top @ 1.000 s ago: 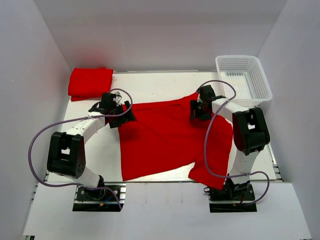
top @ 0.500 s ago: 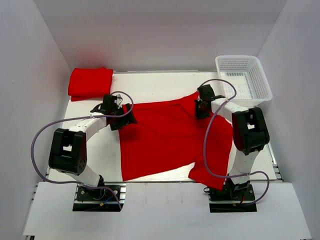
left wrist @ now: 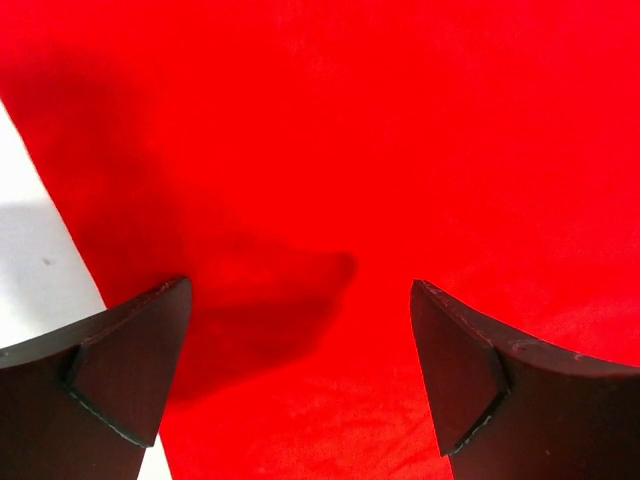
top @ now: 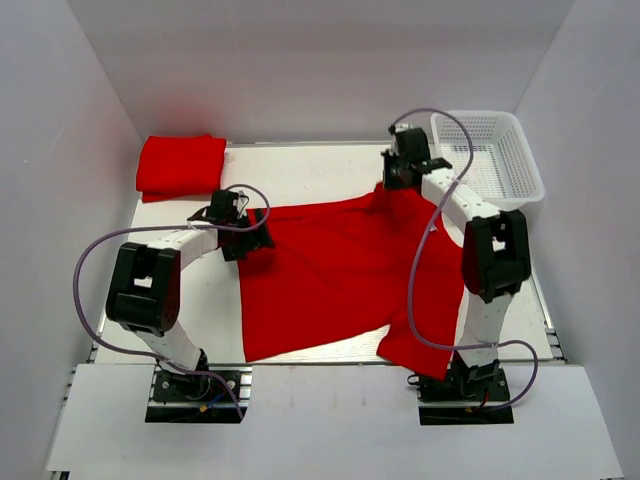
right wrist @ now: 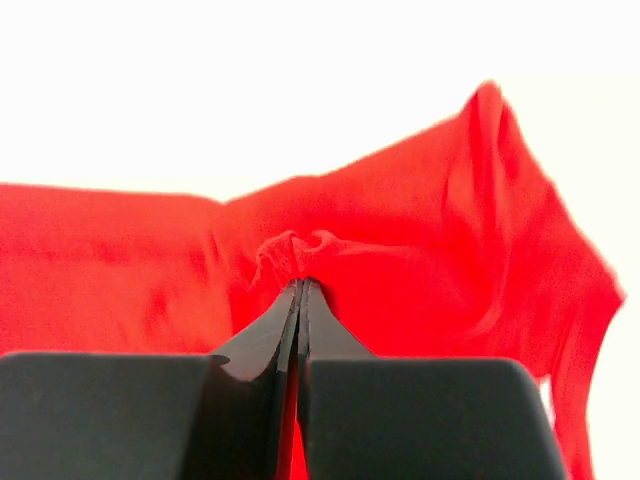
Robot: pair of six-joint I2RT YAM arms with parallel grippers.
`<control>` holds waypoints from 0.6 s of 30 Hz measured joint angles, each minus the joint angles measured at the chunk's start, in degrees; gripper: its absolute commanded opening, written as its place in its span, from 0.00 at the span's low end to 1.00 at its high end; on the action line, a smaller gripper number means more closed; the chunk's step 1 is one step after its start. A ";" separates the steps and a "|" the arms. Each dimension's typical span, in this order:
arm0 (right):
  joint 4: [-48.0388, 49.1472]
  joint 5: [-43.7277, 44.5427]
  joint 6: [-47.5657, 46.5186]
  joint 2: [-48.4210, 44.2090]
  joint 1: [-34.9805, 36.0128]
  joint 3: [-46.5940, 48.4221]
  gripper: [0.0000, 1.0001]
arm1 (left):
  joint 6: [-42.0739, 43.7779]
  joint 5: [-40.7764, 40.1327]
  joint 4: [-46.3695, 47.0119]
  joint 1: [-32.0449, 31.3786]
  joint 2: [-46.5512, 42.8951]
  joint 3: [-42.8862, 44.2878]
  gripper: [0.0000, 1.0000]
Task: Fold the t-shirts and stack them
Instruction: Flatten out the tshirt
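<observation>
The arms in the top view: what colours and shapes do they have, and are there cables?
Both have white links between bulky black joint housings. A thin lilac cable loops loosely beside the left arm, another beside the right arm. The gripper fingers are dark, matte wedges.

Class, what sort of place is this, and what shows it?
Likely a robot test cell: white walls box in a table, with a left arm and right arm bolted at its edge.
</observation>
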 measured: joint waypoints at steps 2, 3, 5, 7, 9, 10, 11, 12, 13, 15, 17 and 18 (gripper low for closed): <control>1.64 0.31 -1.46 3.19 0.00 5.66 0.00 | 0.02 -0.46 0.09 0.13 0.81 1.31 1.00; 3.08 0.46 -2.47 5.07 0.00 8.33 0.00 | 0.04 -0.68 0.07 0.15 1.31 1.90 1.00; 4.85 0.81 -4.42 9.29 0.00 13.46 0.00 | 0.26 -1.38 -0.46 0.20 2.64 3.34 1.00; 7.41 1.20 -7.28 14.23 -0.02 19.15 0.00 | 0.50 -2.08 -1.31 0.22 4.35 5.25 1.00; 12.31 1.40 -10.19 19.67 -0.07 23.87 0.00 | 0.92 -2.56 -2.47 0.22 6.03 7.58 1.00; 15.15 1.46 -11.52 21.94 -0.07 25.27 0.00 | 1.11 -2.78 -3.06 0.22 7.04 8.90 1.00; 18.95 1.46 -13.05 24.41 -0.09 26.53 0.00 | 1.29 -2.99 -3.63 0.22 7.80 10.58 1.00; 22.67 1.51 -14.49 27.04 -0.11 27.89 0.00 | 1.36 -3.15 -3.74 0.22 8.76 11.26 1.00; 25.64 1.46 -15.54 29.55 -0.11 29.46 0.30 | 1.53 -3.21 -3.98 0.22 9.49 12.17 1.00; 33.22 0.70 -17.75 36.44 -0.17 35.30 0.90 | 1.73 -3.21 -4.26 0.22 10.38 13.42 1.00; 38.86 -0.26 -20.55 41.90 -0.13 39.93 0.90 | 2.01 -3.26 -5.05 0.22 10.95 14.49 1.00; 40.61 -0.72 -21.97 43.80 -0.07 41.38 0.90 | 2.16 -3.45 -5.40 0.22 11.21 15.04 1.00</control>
